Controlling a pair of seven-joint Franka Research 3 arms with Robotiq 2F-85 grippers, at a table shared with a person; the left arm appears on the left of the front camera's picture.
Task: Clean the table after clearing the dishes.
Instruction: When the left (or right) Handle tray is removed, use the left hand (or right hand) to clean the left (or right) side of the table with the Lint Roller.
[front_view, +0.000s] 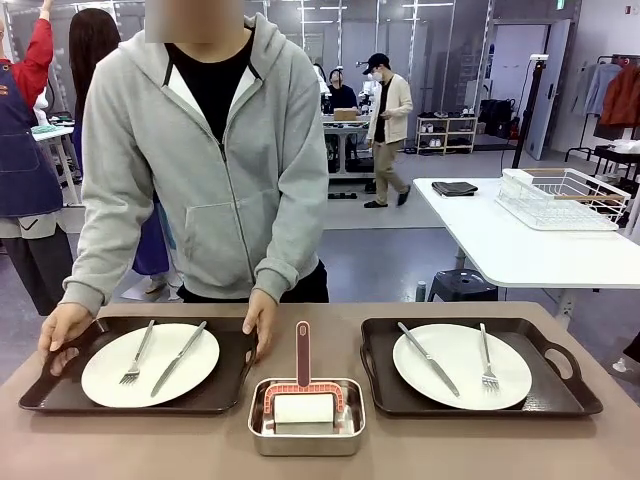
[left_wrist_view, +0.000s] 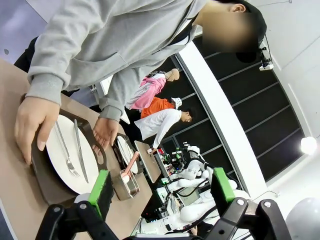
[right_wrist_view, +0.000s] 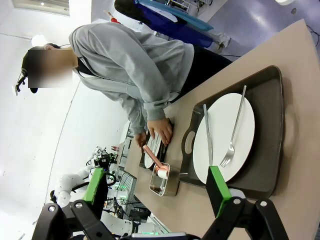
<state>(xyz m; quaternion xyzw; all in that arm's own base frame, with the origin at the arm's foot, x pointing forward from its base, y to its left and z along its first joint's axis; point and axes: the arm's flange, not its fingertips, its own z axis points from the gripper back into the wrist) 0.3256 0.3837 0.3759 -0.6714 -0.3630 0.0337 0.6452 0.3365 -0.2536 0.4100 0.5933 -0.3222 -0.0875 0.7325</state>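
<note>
The left gripper (left_wrist_view: 162, 192) and right gripper (right_wrist_view: 156, 192) hang wide open and empty; ahead of them both dishes (front_view: 461, 366) sit on trays (front_view: 378, 385) on the table (front_view: 450, 455), a person's hands (front_view: 262, 320) gripping one tray, so clearing has seemingly barely begun, wiping is not yet done, and no writing is legible

Ahead of the left gripper (left_wrist_view: 162, 182), past the finger on the picture's left: left tray (left_wrist_view: 42, 185), pinned by a person's hand (left_wrist_view: 31, 122) at the near end and a second hand (left_wrist_view: 105, 132) at the far end. Just beyond that far end: steel pan (left_wrist_view: 125, 187), pink roller handle (left_wrist_view: 131, 163) jutting upward. Ahead of the right gripper (right_wrist_view: 156, 180), between its fingers: same pan, narrow gap to the right tray (right_wrist_view: 267, 150). Past the finger on the picture's right: right tray, unobstructed at both ends. Bare table (front_view: 150, 445) strip nearer the grippers than both trays.
</note>
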